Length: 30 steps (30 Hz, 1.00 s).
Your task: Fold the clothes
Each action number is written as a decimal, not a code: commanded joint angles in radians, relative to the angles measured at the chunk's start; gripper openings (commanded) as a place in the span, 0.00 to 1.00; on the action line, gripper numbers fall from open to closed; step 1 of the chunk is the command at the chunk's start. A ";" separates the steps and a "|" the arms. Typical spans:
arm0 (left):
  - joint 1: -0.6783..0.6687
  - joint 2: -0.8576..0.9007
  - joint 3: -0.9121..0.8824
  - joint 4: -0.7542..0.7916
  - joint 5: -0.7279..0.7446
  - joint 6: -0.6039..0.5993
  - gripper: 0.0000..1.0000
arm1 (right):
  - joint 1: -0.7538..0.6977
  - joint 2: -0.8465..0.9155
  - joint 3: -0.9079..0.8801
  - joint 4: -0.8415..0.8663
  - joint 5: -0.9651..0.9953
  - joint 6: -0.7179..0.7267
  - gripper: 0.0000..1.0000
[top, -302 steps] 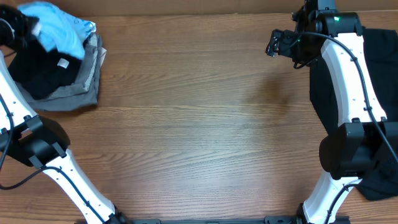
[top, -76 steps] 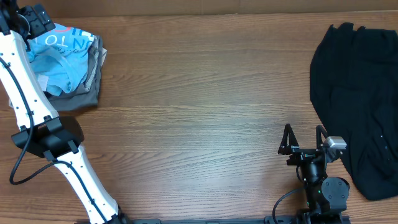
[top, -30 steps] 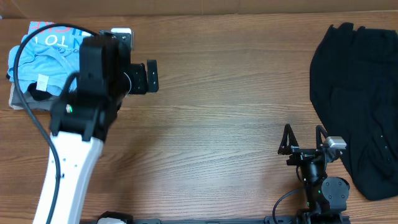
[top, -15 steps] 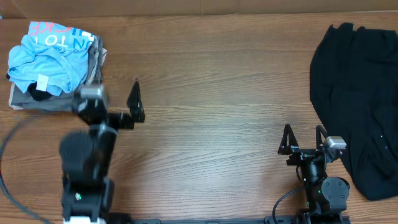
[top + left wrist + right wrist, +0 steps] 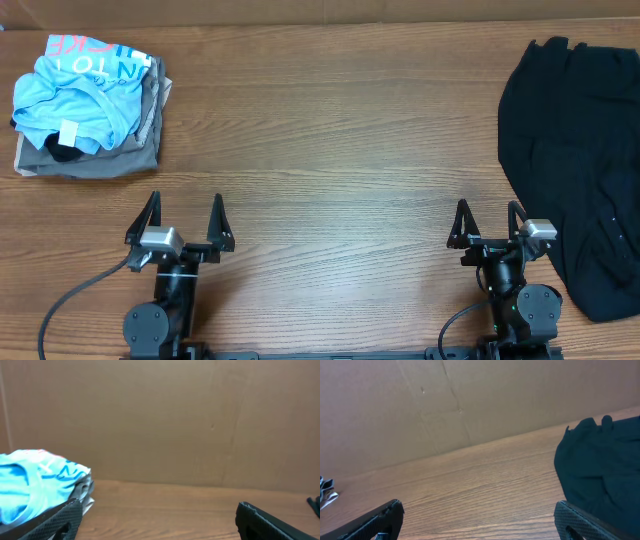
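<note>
both arms low at near edge, nothing gripped; black garment looks next for folding.
overhead: left gripper and right gripper stand with jaws wide, empty. blue t-shirt lies bunched on a grey cloth stack at the far-left corner, lettering toward the far edge, long axis unclear. black garment sprawls down the table's right side, long axis far-to-near; collar end cannot tell. judgement: drag it to the centre by two edge corners and flatten it before any crease. left wrist: blue t-shirt far left, fingers spread wide. right wrist: black garment to the right, rumpled, fingers spread wide.
</note>
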 commanded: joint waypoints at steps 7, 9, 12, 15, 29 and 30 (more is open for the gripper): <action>0.061 -0.116 -0.047 -0.192 0.064 -0.002 1.00 | 0.003 -0.010 -0.010 0.006 0.002 -0.002 1.00; 0.061 -0.116 -0.047 -0.252 0.064 -0.002 1.00 | 0.003 -0.010 -0.010 0.006 0.002 -0.003 1.00; 0.060 -0.116 -0.047 -0.313 0.060 -0.003 1.00 | 0.003 -0.010 -0.010 0.006 0.002 -0.002 1.00; 0.061 -0.116 -0.047 -0.312 0.060 -0.003 1.00 | 0.003 -0.010 -0.010 0.006 0.002 -0.002 1.00; 0.060 -0.116 -0.047 -0.309 0.055 -0.003 1.00 | 0.003 -0.010 -0.010 0.006 0.002 -0.002 1.00; 0.060 -0.116 -0.047 -0.309 0.055 -0.003 1.00 | 0.003 -0.010 -0.010 0.006 0.002 -0.002 1.00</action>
